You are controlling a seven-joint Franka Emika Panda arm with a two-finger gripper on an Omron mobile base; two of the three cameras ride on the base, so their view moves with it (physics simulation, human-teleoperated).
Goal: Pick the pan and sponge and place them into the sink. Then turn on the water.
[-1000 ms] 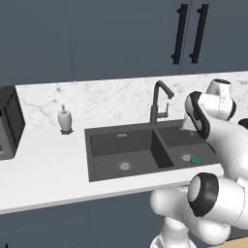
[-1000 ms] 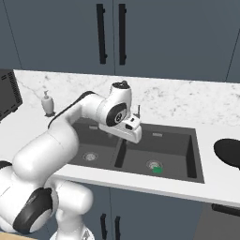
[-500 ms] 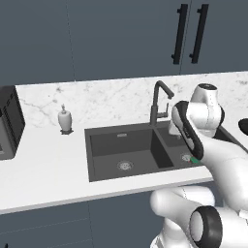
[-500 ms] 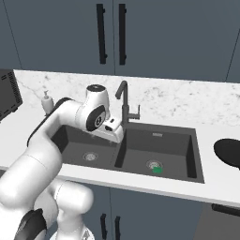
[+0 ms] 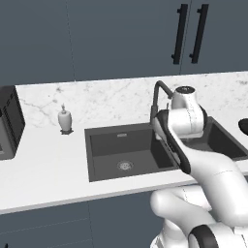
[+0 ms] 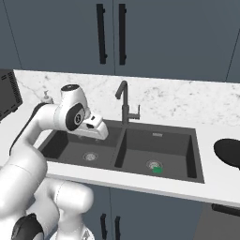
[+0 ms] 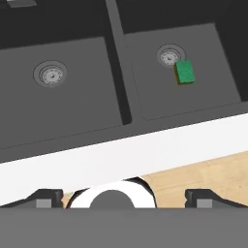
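Observation:
The green sponge (image 6: 157, 169) lies on the floor of the right basin of the dark sink (image 6: 120, 149), right beside its drain. In the hand view the sponge (image 7: 184, 72) sits at the upper right, past the sink's divider (image 7: 118, 58). The black pan (image 6: 229, 152) rests on the counter right of the sink, and its edge (image 5: 244, 126) shows at the right border of the left base view. My gripper (image 6: 93, 133) hangs in line with the divider near the front rim, open and holding nothing; its fingertips (image 7: 48, 197) stand wide apart. The gooseneck faucet (image 6: 123, 101) rises behind the divider.
A white soap dispenser (image 5: 64, 120) stands on the counter left of the sink. A dark appliance (image 5: 7, 121) sits at the far left. Dark cabinets with long handles (image 6: 110, 33) hang above the marble backsplash. My own arm covers most of the right basin in the left base view.
The arm has swung left, from above the right basin to in line with the divider. The sponge lies still by the drain. The gripper has stayed open.

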